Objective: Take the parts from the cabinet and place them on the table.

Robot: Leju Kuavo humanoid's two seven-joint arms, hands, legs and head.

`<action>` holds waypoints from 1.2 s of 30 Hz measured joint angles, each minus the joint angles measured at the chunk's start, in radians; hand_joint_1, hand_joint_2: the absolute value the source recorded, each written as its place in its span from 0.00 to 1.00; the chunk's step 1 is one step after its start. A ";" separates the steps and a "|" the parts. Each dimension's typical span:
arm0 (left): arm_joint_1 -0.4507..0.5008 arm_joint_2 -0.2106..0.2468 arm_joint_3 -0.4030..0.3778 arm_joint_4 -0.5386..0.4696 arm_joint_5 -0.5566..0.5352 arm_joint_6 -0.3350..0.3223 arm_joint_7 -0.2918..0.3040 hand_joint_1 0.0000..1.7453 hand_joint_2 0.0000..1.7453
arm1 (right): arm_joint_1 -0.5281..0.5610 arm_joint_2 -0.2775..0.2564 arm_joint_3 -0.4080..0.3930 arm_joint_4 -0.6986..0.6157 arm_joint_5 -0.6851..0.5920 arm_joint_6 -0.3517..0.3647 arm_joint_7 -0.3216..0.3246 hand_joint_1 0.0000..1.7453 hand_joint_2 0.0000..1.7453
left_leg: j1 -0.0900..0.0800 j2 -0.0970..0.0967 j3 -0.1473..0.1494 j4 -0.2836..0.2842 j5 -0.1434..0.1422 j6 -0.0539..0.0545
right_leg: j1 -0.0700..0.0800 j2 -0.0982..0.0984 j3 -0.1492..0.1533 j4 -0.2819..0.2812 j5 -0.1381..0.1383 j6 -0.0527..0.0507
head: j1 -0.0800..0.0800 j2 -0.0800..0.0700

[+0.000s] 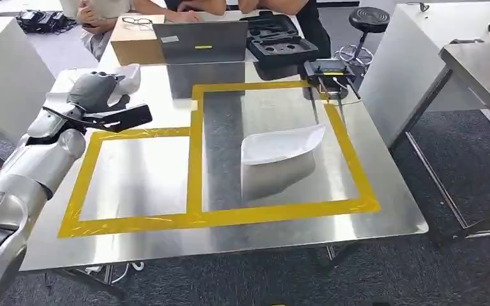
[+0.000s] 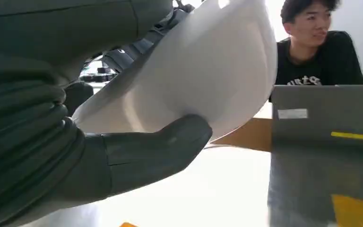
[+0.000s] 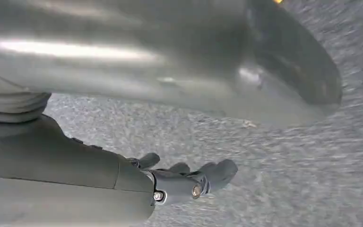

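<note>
a: upper left of the head view, left hand [image 1: 96, 95] holds a white part [image 1: 127, 78], thumb [image 2: 156, 151] curled under its shell [image 2: 203, 71], above the steel table [image 1: 230, 236] edge.
b: target?
a: i'd guess the taped left box [image 1: 137, 175], just below-right of the hand. second white part [image 1: 281, 156] already sits in the right box, long axis running left-right.
b: right hand?
a: right hand [image 3: 189, 182] hangs over carpet, holding nothing, fingers loosely apart. left is nearer.
</note>
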 joint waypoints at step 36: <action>0.133 -0.020 0.038 0.041 -0.051 0.104 -0.132 1.00 1.00 | 0.002 -0.001 -0.016 0.000 0.003 -0.005 0.007 0.00 0.00 | -0.028 -0.016 0.018 -0.011 -0.028 -0.009 | 0.022 0.011 -0.061 -0.104 0.070 -0.045 | 0.005 0.000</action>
